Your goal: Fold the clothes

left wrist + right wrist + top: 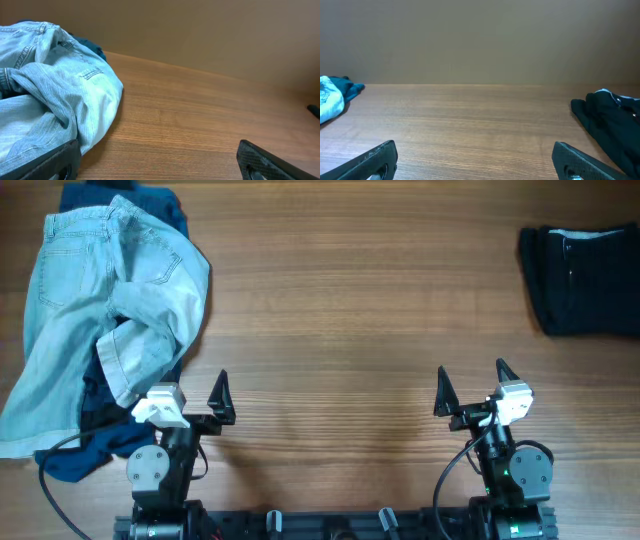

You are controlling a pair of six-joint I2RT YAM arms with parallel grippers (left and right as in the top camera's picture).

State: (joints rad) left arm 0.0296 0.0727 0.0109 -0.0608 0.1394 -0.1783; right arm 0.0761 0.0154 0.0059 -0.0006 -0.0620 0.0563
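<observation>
The pale denim shorts (100, 310) lie crumpled in a loose heap along the left side of the wooden table (340, 290). The waistband and a back pocket are turned up, and one cuffed leg is folded over the middle. A navy garment (70, 462) lies under them, showing past the heap's far edge and again at its near edge. Well apart, at the table's far-right edge, a second dark garment (580, 275) sits folded into a compact block.

The left gripper (192, 392) stands at the heap's near-right side with its jaws spread wide and nothing between them. In the left wrist view the denim bulges right up to its left finger (47, 165), though contact cannot be told, while the other finger sits over bare wood. The right gripper (471, 380) is likewise spread wide and holds nothing, over bare wood near the front edge — the second dark garment lies ahead and to its right, the denim far off to its left
</observation>
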